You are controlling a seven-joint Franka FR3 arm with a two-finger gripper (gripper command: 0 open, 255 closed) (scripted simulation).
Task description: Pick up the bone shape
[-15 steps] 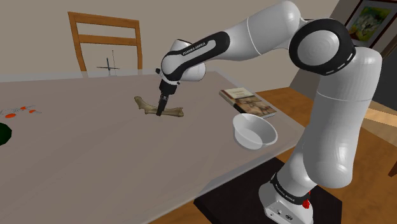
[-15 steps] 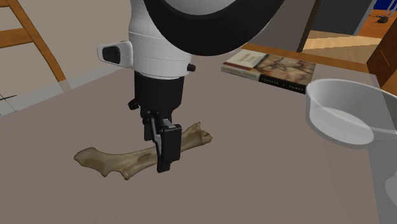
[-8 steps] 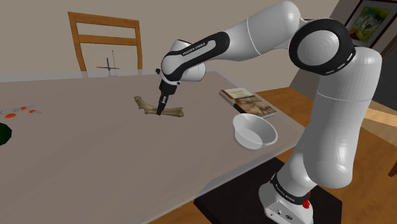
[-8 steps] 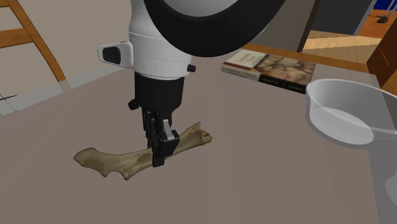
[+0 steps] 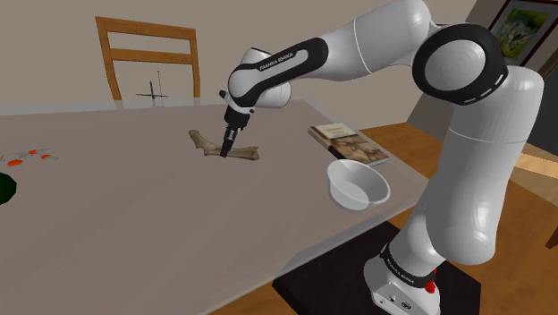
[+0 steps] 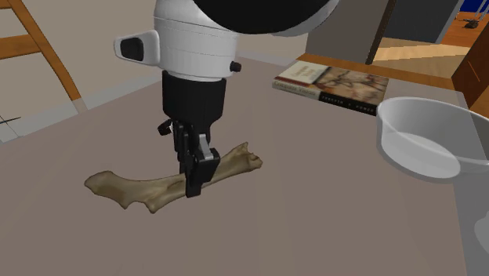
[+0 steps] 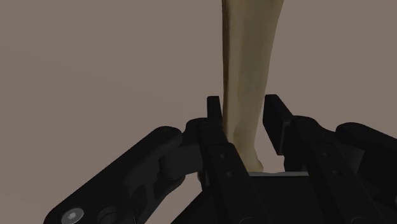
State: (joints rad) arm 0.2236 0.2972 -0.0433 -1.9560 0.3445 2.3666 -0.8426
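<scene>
White and smooth, a bowl (image 5: 358, 186) is seen right of centre in the shoulder view, set on the corner of the grey-brown tabletop (image 5: 161, 224) close to its edge. Its pale inner wall is shown plainly down to the bottom. In the second exterior view the same bowl is cut by the right edge of the frame and is drawn half see-through.

A bone shape (image 6: 125, 190) is found near the middle of the tabletop, just left of centre in the shoulder view. It is drawn in mottled tan and beige, long and slightly curved, with knobbly ends; the end toward the right of the second exterior view is forked. It is pinched about midway along its length by the black hand (image 6: 192, 187), which is pointed downward from the white arm. In the wrist view the two fingers (image 7: 213, 111) are seen pressed against either side of the pale shaft. Whether the bone shape is touching the tabletop cannot be told.

A book (image 5: 349, 143) with a picture cover is laid flat behind the bowl and to the right of the bone shape, apart from both. A wooden chair (image 5: 147, 58) is placed beyond the tabletop at the upper left of the shoulder view, and small red bits (image 5: 27, 157) are scattered at the left edge
</scene>
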